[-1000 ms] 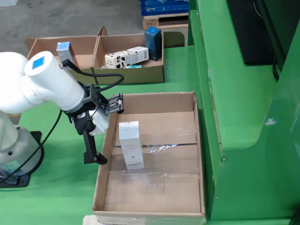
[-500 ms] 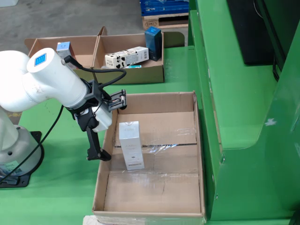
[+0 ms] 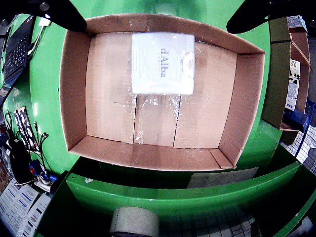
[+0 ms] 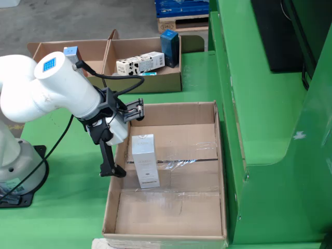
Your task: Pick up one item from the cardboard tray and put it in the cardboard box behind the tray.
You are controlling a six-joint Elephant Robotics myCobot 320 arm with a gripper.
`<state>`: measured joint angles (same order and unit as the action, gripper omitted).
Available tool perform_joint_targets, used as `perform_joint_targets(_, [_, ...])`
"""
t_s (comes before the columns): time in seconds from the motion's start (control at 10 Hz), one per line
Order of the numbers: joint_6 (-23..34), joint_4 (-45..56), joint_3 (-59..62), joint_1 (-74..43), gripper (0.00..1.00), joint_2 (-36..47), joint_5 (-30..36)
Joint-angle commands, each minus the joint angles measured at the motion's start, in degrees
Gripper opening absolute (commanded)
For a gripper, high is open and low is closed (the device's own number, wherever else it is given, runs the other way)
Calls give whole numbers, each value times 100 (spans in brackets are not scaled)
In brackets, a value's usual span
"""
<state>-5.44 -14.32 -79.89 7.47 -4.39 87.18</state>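
**A:** Where is the item?

**Me:** The white carton (image 4: 145, 167) stands upright left of centre in the cardboard tray (image 4: 220, 171) in the fixed view; in my wrist view it sits at the upper middle (image 3: 163, 63), top face up, printed "d'Alba"; it is the only 1 I see in the tray.

**A:** Which step?

**Me:** The approach, I judge; nothing is lifted; the cardboard box (image 4: 142, 82) at the upper left of the fixed view waits behind.

**A:** Your gripper?

**Me:** My gripper (image 4: 119, 142) hangs at the tray's left wall, beside the carton and touching nothing; the 2 fingers (image 3: 66, 14) show dark in the wrist view's top corners, spread wide, empty.

**A:** Next?

**Me:** Centre over the carton, descend astride it, close; the tall carton could tip if nudged.
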Motion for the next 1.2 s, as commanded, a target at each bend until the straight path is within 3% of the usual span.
perform_joint_targets(0.0, [25, -7, 575, -29, 100, -209, 14])
perform_joint_targets(1.1, [132, 161, 1484, -27, 100, -949, 84])
